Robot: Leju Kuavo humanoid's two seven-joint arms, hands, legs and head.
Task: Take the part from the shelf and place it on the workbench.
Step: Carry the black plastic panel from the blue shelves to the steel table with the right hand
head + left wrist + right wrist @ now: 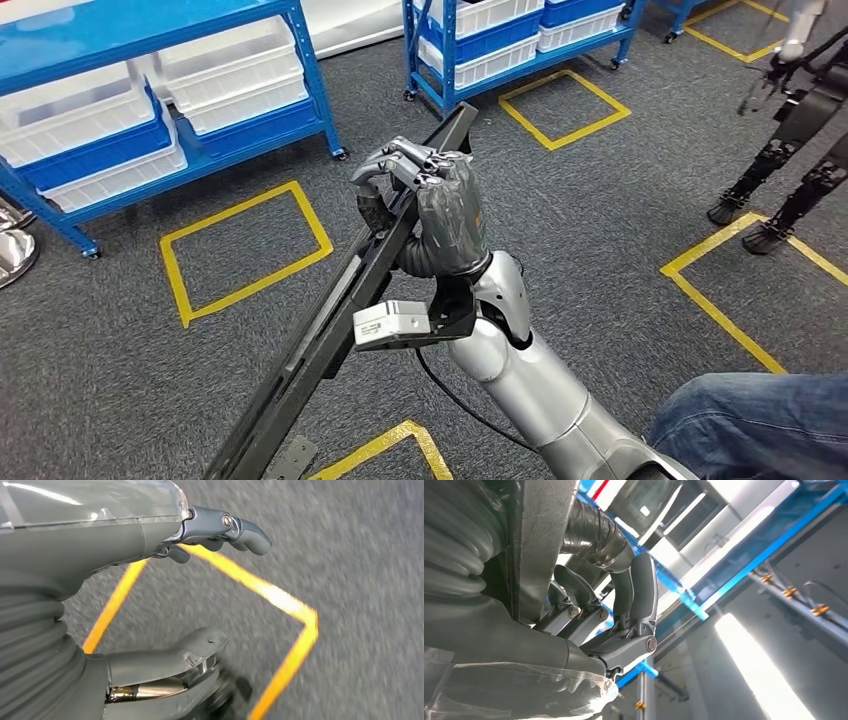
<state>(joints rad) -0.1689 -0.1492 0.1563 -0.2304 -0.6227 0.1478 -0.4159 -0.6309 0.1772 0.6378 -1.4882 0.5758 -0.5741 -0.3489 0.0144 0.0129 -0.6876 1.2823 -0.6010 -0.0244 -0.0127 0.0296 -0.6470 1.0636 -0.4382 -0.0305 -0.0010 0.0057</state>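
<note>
At the far left of the head view a blue shelf (pixel 150 110) on casters holds white bins (pixel 70 125), and a yellow taped square (pixel 245 250) marks the grey carpet (pixel 600 220) in front of it. The left hand (pixel 200 595) appears in its wrist view hanging over the carpet and a yellow line, thumb and fingers apart with nothing between them.

In the middle, the part (pixel 330 330) is already off the shelf: a long black metal bar running on a slant from the bottom edge up toward a second shelf (pixel 520 40). The right hand (pixel 425 205) is wrapped around it near the upper end, fingers curled over the top.

It looks stiff and fairly heavy. With most of its length hanging below the grip, it will probably want to swing or twist; a hold nearer the middle would likely balance better. The painted surface could be slippery.

At the right stand another robot's legs (pixel 790 150) and a person's knee in jeans (pixel 760 420).

The bar's lower end is cut off by the frame. The right wrist view is too cluttered to show how firmly the fingers bear on the bar.
</note>
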